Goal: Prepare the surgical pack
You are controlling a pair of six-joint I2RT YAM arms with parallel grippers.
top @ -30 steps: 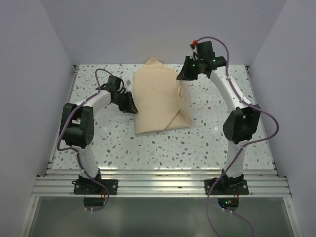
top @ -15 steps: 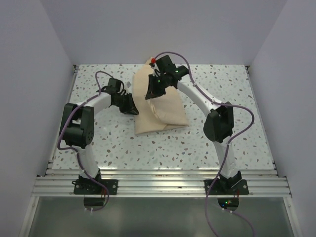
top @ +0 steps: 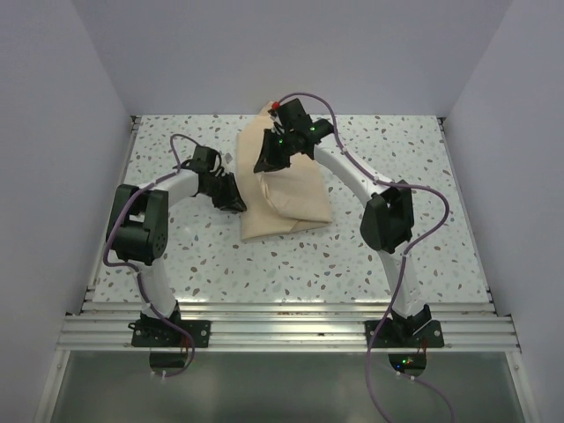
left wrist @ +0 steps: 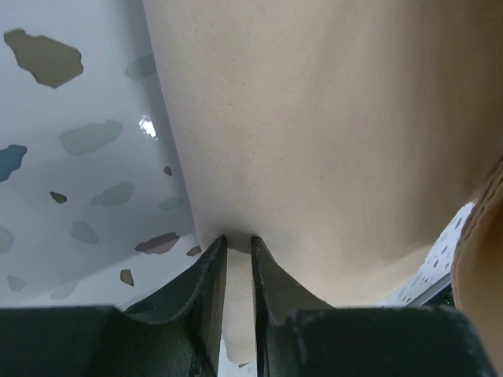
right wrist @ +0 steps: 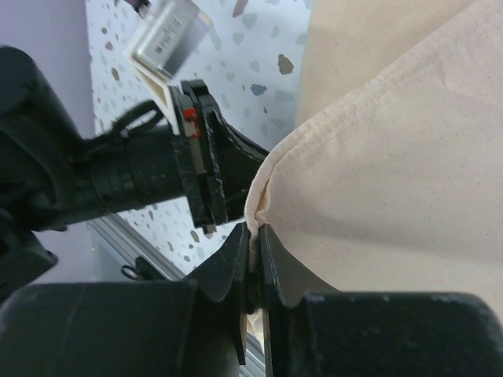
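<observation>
Although the two arms rise from separate bases at the near edge of the speckled table (top: 176, 256), both end at the surgical pack (top: 295, 198), a tan cloth sheet lying partly folded in the middle of the table, slightly to the far side. Its near edge lies flat on the table, well beyond the bases.

Just past that edge, the left gripper (top: 235, 202) sits low at the pack's left border. In the left wrist view its fingers (left wrist: 206, 294) stand narrow, with only a thin slot between them, and the sheet's edge (left wrist: 330, 118) runs down to the left of that slot, as the left gripper (left wrist: 238, 253) presses on the cloth at table level.

Farther back, the right gripper (top: 264, 167) hangs above the pack's left half. Its wrist view shows the jaws nearly closed on a stitched hem of the pack (right wrist: 393, 157), which comes up out of the right gripper (right wrist: 253, 234) and curves away to the right as a lifted fold. Beyond it in that view lies the left arm (right wrist: 118, 184), with a small metallic box mounted on its gripper.

Farthest off, the pack's pointed corner (top: 269, 111) reaches the back wall.
</observation>
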